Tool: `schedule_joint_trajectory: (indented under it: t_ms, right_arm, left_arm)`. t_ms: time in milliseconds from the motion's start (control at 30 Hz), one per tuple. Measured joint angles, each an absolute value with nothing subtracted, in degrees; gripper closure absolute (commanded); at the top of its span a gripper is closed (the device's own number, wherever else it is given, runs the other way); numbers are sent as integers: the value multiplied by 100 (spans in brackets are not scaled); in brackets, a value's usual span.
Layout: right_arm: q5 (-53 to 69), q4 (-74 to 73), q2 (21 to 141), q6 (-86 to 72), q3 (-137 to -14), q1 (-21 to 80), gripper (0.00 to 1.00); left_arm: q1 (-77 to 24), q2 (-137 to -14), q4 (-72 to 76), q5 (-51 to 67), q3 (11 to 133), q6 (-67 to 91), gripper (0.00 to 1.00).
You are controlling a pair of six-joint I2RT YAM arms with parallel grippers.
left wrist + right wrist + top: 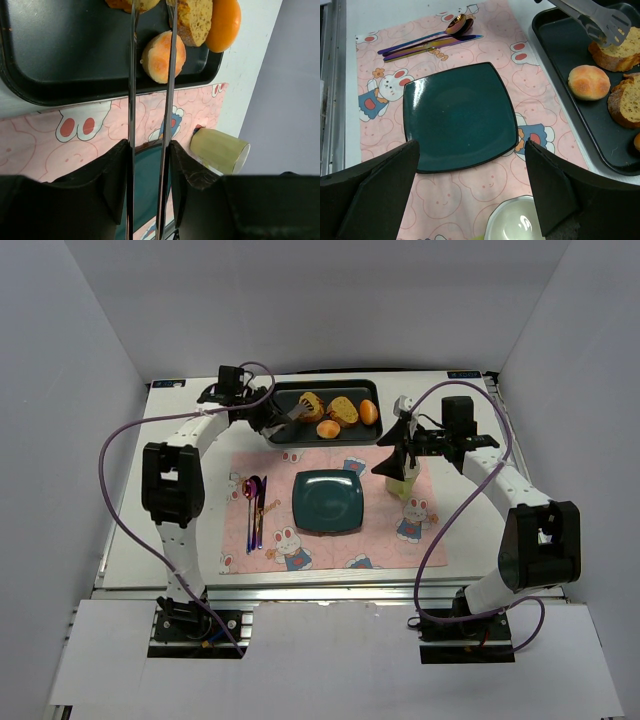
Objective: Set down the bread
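The bread (311, 403) lies at the left of the black tray (285, 435), a golden slice with a brown crust; it also shows in the right wrist view (617, 52). My left gripper (262, 412) (148, 145) holds metal tongs (131, 75) whose tips (605, 27) sit on the bread's edge. I cannot tell whether the tips pinch it. The teal plate (328, 501) (457, 112) lies empty on the pink mat. My right gripper (400, 445) (472, 150) is open and empty, above a pale green cup (402, 483).
A second slice (344, 410) (627, 102) and two round orange buns (328, 428) (368, 412) share the tray. A spoon and other cutlery (256, 505) lie left of the plate. The cup (517, 220) stands right of the plate. White walls enclose the table.
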State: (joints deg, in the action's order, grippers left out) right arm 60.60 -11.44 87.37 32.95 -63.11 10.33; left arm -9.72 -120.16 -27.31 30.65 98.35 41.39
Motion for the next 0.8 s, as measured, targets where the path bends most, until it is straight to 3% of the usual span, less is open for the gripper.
schedule_joint_trajectory:
  t_ms: [433, 800]
  right_arm:
    - [6086, -1144, 8737, 3295, -6296, 1013, 11]
    - [6128, -1146, 8737, 3295, -6289, 1013, 11]
  left_arm:
    - [-871, -11441, -2700, 2735, 9848, 4139, 54]
    - [-832, -11854, -3037, 2379, 10230, 3684, 54]
